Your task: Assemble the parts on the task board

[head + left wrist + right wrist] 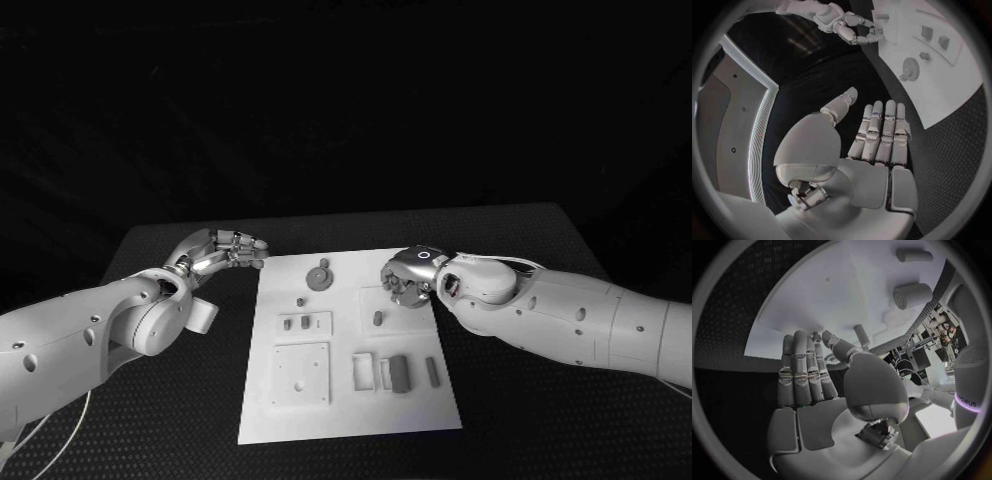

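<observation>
The white task board (353, 400) lies in the middle of the table with several grey parts on it: a round part (320, 275), a small oval peg (378, 318) and a row of upright blocks (397, 371). My right hand (408, 272) hovers over the board's far right part, fingers pointing down. In the right wrist view my right hand (811, 375) has straight fingers with the thumb near their tips and nothing in it. A small peg (861, 332) stands and a thicker cylinder (912, 294) lies on its side just beyond. My left hand (224, 248) is over the black table beside the board's far left corner. It (879, 135) is flat and holds nothing.
A square plate (302, 373) and a smaller plate with two small blocks (302, 323) sit on the board's left half. Black table (173, 420) surrounds the board on all sides. The left wrist view also shows the round part (909, 67) and my right hand (848, 27).
</observation>
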Controlling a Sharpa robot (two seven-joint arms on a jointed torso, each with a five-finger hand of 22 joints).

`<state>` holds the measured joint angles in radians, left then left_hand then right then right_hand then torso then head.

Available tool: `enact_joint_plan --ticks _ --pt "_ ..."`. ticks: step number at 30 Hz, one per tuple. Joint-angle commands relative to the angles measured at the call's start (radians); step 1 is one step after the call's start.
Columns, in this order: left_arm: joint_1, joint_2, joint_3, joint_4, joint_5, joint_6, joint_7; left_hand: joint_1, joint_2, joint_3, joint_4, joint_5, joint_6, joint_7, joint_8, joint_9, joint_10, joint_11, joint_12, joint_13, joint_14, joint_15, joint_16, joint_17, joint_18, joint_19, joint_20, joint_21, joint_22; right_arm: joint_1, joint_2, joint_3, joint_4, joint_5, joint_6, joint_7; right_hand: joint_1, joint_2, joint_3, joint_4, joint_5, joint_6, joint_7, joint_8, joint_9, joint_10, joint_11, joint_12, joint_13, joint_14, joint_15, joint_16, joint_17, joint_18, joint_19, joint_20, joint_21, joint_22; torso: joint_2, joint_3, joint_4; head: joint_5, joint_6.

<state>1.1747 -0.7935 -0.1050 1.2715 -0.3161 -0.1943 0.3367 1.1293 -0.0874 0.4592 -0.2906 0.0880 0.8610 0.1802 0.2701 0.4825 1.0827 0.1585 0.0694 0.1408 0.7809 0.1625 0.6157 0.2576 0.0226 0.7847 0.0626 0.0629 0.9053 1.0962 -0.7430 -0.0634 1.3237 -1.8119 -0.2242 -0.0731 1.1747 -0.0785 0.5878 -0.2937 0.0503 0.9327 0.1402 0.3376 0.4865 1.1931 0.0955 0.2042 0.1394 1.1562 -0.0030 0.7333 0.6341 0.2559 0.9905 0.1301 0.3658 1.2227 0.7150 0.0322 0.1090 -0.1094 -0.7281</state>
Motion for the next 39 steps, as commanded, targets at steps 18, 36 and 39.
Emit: enact_joint_plan --ticks 18,36,39 --pt "0.001 -0.006 0.0 0.0 0.007 0.017 -0.004 0.012 0.008 0.0 -0.001 -0.005 -0.001 0.003 0.005 -0.002 0.008 0.001 0.001 -0.003 0.008 -0.001 -0.014 0.007 0.014 0.01 0.0 0.003 -0.011 -0.02 -0.002 -0.014 -0.008 -0.072 0.064 -0.03 0.015 -0.009 -0.004 0.0 -0.002 0.017 -0.002 -0.001 -0.009 0.014 -0.002 -0.005 0.006 -0.001 -0.008 0.01 0.016 0.006 0.012 -0.006 0.007 0.013 0.0 -0.0001 -0.0002 -0.003 -0.007" --pt "0.0 -0.005 0.0 -0.004 0.007 0.021 -0.007 0.016 0.007 0.001 -0.001 -0.005 -0.002 0.003 0.005 -0.003 0.007 0.001 0.0 -0.004 0.007 0.0 -0.019 0.01 0.013 0.009 0.001 0.003 -0.015 -0.024 -0.011 -0.018 0.002 -0.074 0.053 -0.019 0.044 -0.019 0.001 0.0 -0.002 0.02 -0.001 -0.005 -0.013 0.019 -0.002 -0.013 0.01 -0.003 -0.007 0.011 0.023 0.006 0.015 -0.005 0.006 0.021 0.0 0.0002 0.0 -0.008 -0.009" --pt "0.0 -0.005 0.0 -0.004 0.007 0.022 -0.008 0.016 0.008 0.001 -0.001 -0.005 -0.002 0.003 0.005 -0.003 0.006 0.002 0.0 -0.004 0.007 0.0 -0.019 0.01 0.013 0.009 0.001 0.003 -0.016 -0.025 -0.011 -0.018 0.003 -0.072 0.055 -0.016 0.04 -0.014 -0.001 0.001 -0.002 0.025 -0.003 -0.003 -0.013 0.025 -0.004 -0.013 0.012 0.001 -0.009 0.013 0.026 0.006 0.02 -0.006 0.008 0.024 0.0 0.0002 0.0 -0.008 -0.009"
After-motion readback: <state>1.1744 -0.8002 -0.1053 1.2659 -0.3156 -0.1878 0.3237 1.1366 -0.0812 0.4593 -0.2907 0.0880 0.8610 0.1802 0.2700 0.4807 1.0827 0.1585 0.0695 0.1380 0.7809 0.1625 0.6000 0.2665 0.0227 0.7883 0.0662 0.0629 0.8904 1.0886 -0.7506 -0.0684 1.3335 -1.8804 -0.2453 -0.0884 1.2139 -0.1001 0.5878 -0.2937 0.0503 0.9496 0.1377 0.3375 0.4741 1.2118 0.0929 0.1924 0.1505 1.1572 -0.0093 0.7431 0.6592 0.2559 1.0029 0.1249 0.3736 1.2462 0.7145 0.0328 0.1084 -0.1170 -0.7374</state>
